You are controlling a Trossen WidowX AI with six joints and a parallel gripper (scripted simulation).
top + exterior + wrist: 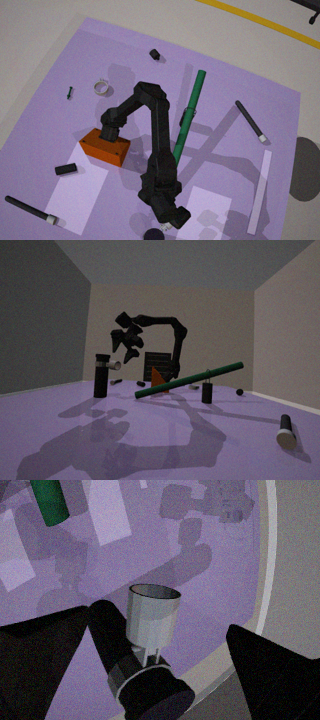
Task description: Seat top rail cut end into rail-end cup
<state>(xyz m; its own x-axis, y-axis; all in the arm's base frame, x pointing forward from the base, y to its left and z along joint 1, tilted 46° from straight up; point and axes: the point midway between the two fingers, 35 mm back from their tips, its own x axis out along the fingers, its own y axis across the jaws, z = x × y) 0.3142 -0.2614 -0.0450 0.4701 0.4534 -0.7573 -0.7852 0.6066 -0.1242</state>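
The green rail [195, 93] [186, 380] [50, 502] slants through the wire loop [208, 369] on the short black post [207, 392]. Its lower end is near the table, well apart from the big post. The big black post [100, 382] [107, 635] stands upright. Its brace band [100, 364] sits just under the post cap [153, 235] [102, 356] [160, 700]. The pale, empty rail-end cup [168, 225] [114, 365] [151, 617] sticks out from the band. My gripper [119, 357] [160, 623] is open and empty, above and beside the cup. The arm hides the fingers in the top view.
The orange base block [103, 147] [157, 382] carries the arm. Dark rods with pale ends [28, 207] [249, 118], a black cylinder [65, 169], a pale ring [96, 91], a small green pin [69, 92] and a long pale strip [261, 191] lie around.
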